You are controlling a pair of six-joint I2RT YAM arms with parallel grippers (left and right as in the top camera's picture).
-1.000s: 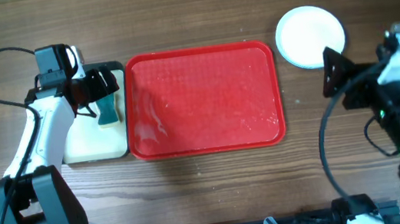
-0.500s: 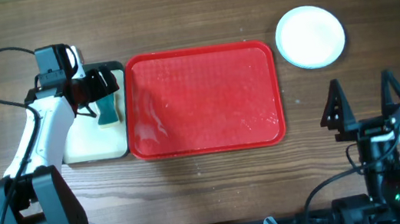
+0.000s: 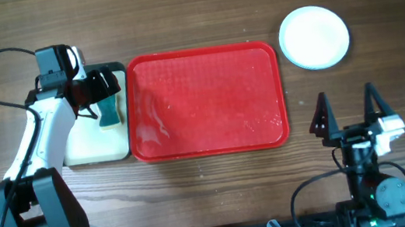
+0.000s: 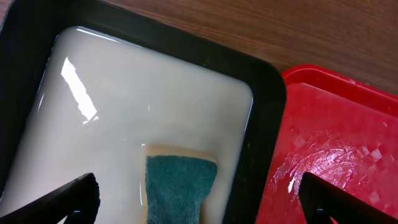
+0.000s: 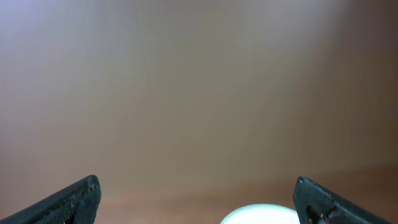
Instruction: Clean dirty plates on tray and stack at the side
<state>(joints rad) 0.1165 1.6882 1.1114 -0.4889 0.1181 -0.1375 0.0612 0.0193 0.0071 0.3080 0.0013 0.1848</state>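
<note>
Overhead view is showing the tray [image 3: 210,140] wet and bare, with the plates [image 3: 314,36] sitting apart on the tabletop [image 3: 189,13] beyond its far right corner, so the job is looking all but finished. The left hand [image 4: 198,186] is hovering wide open over the sponge [image 4: 180,190]. The right hand [image 3: 345,95] is pointing plateward, spread wide. Neither is gripping anything.

The red tray [image 3: 205,101] lies flat in the centre of the overhead frame, its long side running left to right, with rounded corners and a raised rim. Its textured floor is glossy, with pale wet streaks at the left and lower right. A round plate [image 3: 314,37], whitish with a faint blue edge, lies flat in the upper right, close beside the tray. Whether other plates lie beneath it cannot be told.
</note>
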